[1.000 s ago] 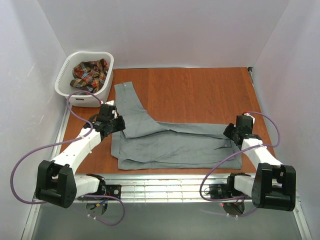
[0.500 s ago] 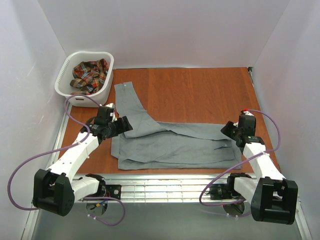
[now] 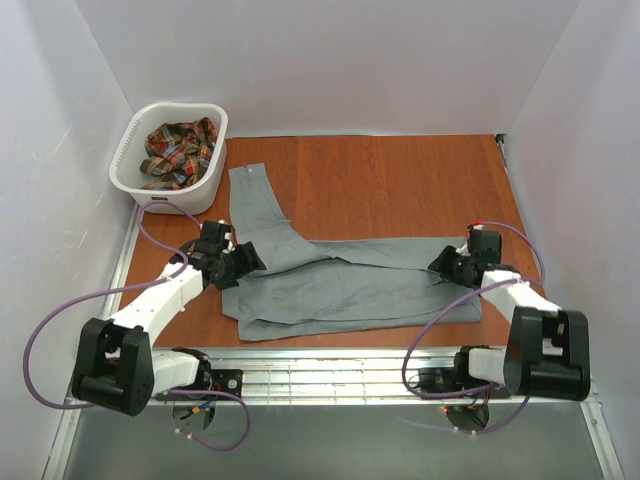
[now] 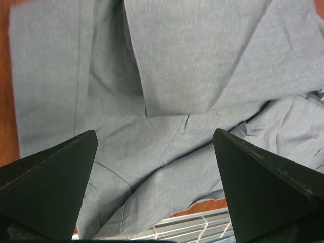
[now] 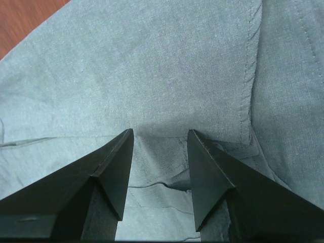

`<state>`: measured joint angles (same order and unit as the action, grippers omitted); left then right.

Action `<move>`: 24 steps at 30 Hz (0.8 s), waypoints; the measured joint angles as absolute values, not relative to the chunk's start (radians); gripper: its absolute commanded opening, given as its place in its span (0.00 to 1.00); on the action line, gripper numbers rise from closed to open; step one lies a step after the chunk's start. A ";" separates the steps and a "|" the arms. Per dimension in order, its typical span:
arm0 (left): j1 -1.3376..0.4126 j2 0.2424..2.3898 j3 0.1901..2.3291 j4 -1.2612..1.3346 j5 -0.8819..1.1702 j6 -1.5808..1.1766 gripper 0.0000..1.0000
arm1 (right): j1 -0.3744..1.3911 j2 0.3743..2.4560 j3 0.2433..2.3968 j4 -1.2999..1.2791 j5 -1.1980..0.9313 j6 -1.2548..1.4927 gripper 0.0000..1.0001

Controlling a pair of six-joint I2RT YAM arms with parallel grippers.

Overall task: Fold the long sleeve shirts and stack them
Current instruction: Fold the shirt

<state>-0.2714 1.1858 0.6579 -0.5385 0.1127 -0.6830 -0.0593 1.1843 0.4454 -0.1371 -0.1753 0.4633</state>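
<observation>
White basket (image 3: 168,199) at far-left corner of table (image 3: 400,180), plaid shirt (image 3: 178,150) bunched inside. Left gripper (image 4: 154,132) spread wide, holding nothing, over left end of grey shirt (image 3: 350,290). Shirt lies along near edge, one sleeve running toward far edge. Right gripper (image 5: 160,131) part open, empty, over shirt's right end.

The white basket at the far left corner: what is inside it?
A crumpled plaid shirt lies inside the white basket. The cloth covers its floor, so anything beneath cannot be seen.
</observation>
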 measured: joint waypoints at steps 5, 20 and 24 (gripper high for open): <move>-0.237 1.304 0.791 -0.533 0.081 -0.669 0.88 | -0.063 1.396 0.601 -0.101 -0.167 0.411 0.41; -0.204 1.901 1.309 -0.409 -0.133 -0.521 0.81 | -0.093 1.542 0.786 -0.121 -0.037 0.308 0.43; -0.204 2.022 1.399 -0.382 -0.170 -0.478 0.76 | -0.052 1.468 0.774 -0.123 -0.059 0.301 0.44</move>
